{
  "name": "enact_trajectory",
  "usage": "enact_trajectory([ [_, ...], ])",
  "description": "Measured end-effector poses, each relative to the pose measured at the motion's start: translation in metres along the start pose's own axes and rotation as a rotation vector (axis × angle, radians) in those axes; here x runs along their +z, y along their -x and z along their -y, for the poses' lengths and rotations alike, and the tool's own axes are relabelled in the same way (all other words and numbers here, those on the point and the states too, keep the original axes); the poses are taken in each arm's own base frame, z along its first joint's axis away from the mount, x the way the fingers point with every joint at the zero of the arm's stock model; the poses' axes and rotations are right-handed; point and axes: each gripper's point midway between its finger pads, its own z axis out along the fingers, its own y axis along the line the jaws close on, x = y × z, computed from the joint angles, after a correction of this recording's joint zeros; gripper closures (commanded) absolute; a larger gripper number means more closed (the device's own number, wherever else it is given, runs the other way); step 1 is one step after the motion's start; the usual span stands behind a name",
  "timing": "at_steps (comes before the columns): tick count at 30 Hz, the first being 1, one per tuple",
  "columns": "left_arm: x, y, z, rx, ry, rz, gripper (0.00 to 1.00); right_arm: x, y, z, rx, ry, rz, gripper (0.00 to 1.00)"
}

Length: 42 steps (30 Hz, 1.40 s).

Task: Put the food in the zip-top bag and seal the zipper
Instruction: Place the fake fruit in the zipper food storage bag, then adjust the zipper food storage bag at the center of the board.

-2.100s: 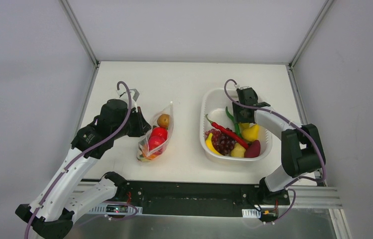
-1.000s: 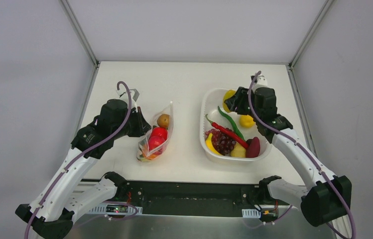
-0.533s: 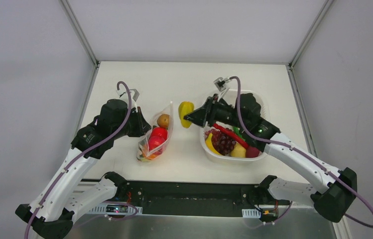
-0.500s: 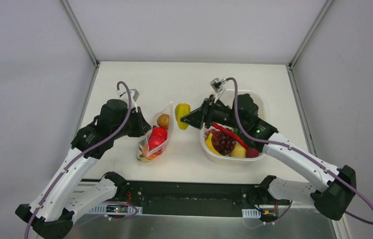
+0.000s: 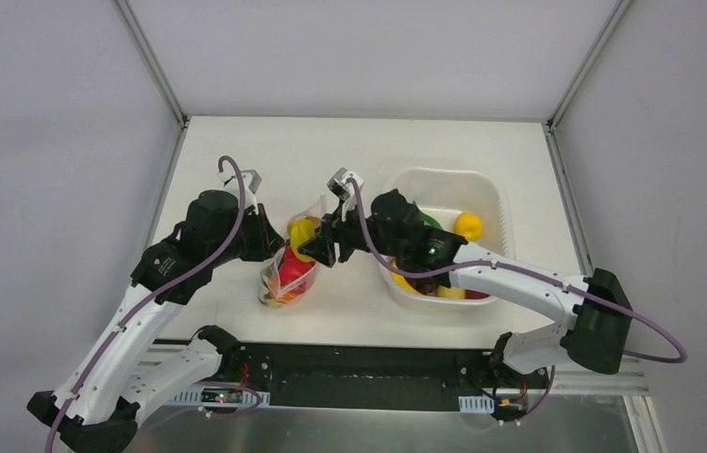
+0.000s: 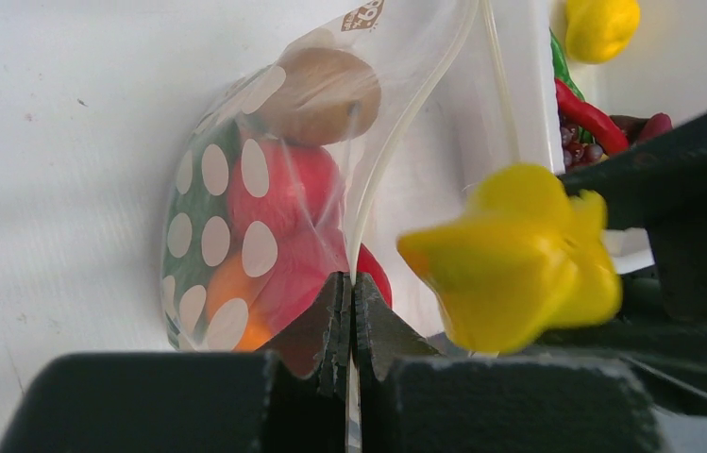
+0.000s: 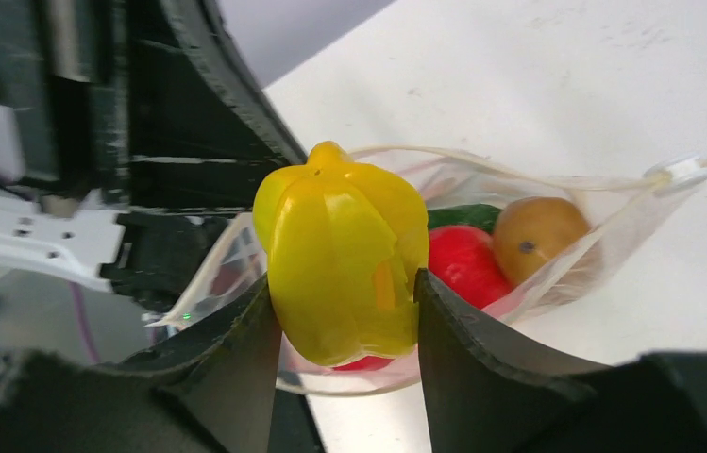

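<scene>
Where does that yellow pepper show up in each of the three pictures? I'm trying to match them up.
Top view: the yellow pepper sits left of centre, at the mouth of the clear bag.
Left wrist view: right of centre, beside the bag.
Right wrist view: in the middle, in front of the bag.
Shared landmark: the clear bag.

White arms (image 5: 132, 328), black tools (image 6: 350, 311), purple cables (image 5: 240, 200)

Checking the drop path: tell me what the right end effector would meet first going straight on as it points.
The right end effector, carrying the yellow pepper, would probably enter the open mouth of the zip-top bag and meet the red fruit inside; depth is unclear.
</scene>
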Motion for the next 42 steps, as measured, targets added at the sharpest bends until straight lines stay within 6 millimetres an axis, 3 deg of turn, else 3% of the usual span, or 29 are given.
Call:
enact_trajectory([
  [3, 0.000, 0.000, 0.000, 0.000, 0.000, 0.001, 1.00, 0.009, -0.006, 0.014, -0.057, -0.057, -0.025, 0.35],
  [8, -0.001, 0.001, 0.001, -0.001, -0.002, 0.004, 1.00, 0.012, -0.008, 0.022, -0.128, -0.098, -0.055, 0.25],
  [14, -0.003, 0.006, 0.001, -0.001, 0.001, 0.018, 1.00, 0.004, 0.007, 0.013, -0.131, -0.086, -0.030, 0.24],
  [19, -0.003, 0.006, 0.001, 0.000, 0.001, 0.018, 1.00, -0.025, 0.043, 0.007, -0.101, -0.131, 0.086, 0.25],
  [22, -0.003, 0.006, 0.002, 0.000, 0.002, 0.016, 1.00, -0.043, 0.067, 0.019, -0.031, -0.211, 0.170, 0.32],
  [25, -0.003, 0.006, 0.002, 0.004, 0.001, 0.015, 1.00, -0.051, 0.075, 0.048, 0.077, -0.270, 0.194, 0.35],
  [29, -0.003, 0.005, 0.004, 0.021, -0.014, 0.007, 1.00, -0.051, 0.061, 0.093, 0.198, -0.329, 0.155, 0.37],
  [36, -0.006, -0.002, 0.014, 0.084, -0.089, -0.030, 1.00, -0.063, -0.002, 0.130, 0.184, -0.335, 0.021, 0.45],
  [40, -0.011, -0.003, 0.026, 0.113, -0.155, -0.056, 1.00, -0.087, -0.005, 0.144, 0.131, -0.337, 0.026, 0.46],
  [42, -0.013, 0.000, 0.032, 0.121, -0.180, -0.056, 1.00, -0.099, -0.001, 0.135, 0.088, -0.307, 0.053, 0.46],
])
